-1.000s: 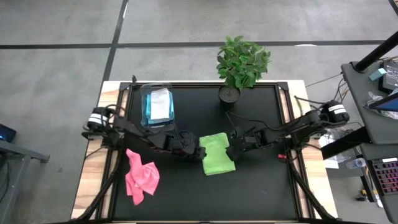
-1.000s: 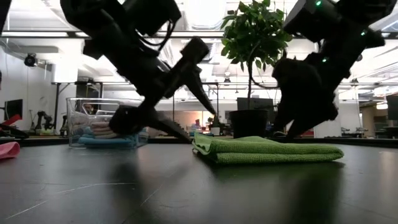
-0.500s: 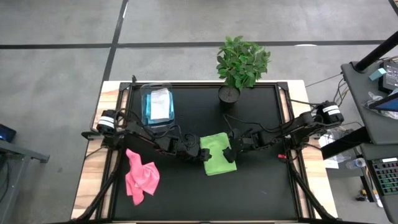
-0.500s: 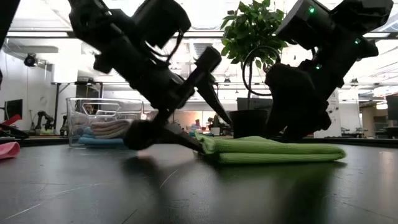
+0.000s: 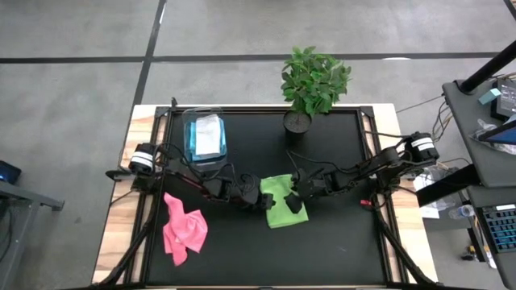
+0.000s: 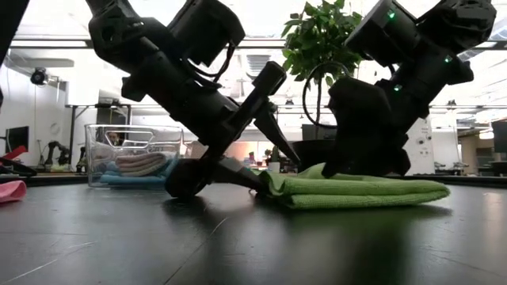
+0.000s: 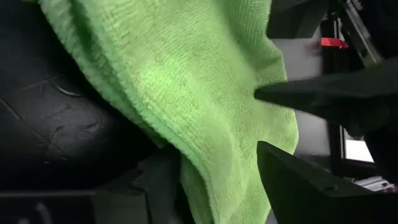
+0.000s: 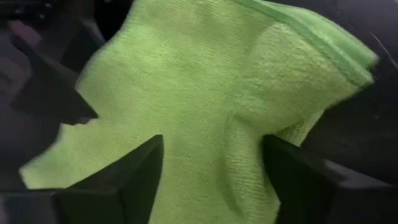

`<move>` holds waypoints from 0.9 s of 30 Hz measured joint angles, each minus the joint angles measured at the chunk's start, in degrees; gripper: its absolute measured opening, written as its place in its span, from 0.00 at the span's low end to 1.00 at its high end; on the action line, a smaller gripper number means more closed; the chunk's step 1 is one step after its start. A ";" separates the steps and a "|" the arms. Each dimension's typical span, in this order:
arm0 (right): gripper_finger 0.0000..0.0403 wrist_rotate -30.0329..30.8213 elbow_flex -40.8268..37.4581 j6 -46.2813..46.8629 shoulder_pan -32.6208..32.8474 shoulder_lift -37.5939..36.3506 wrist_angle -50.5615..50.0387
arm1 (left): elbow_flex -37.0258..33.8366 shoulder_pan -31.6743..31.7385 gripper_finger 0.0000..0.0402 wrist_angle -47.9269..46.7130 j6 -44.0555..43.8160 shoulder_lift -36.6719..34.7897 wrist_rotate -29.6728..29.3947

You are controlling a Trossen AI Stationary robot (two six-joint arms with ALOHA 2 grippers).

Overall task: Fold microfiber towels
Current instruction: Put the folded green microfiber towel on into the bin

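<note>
Both grippers are at the green towel (image 5: 280, 201) in the middle of the table (image 5: 339, 242), one on each side, so the step in hand looks like pinching its two edges for another fold or a lift. The left gripper (image 5: 262, 198) has its fingers astride the towel's edge with cloth between them, not yet clamped as far as the wrist view shows. The right gripper (image 5: 295, 199) likewise stands open with its fingers to either side of a bunched corner. To do it well, each should gather every layer before it shuts, and both should rise together so the stack does not slide apart.

The green towel is already folded into a thick, layered pad, its edges roughly matched, one corner rumpled upward near the right gripper. The pink towel (image 5: 184, 229) lies crumpled near the table's left front. Folded towels sit in the bin (image 5: 203, 137) at the back left.
</note>
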 joint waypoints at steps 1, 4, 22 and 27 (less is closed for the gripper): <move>0.62 0.06 0.00 0.03 0.00 0.18 -0.08 | 0.00 -0.02 0.47 0.00 0.33 0.03 -0.43; 0.51 0.06 0.00 0.19 -0.02 0.77 1.00 | 0.00 -0.04 0.41 0.27 1.34 0.07 -1.04; 0.03 0.06 -0.04 -2.84 0.00 -0.12 5.92 | -0.22 0.00 0.01 -0.69 10.34 -1.03 -3.40; 0.02 0.10 1.71 -5.52 -0.01 -1.13 6.42 | -0.39 0.68 0.00 -9.01 14.89 -7.32 -3.86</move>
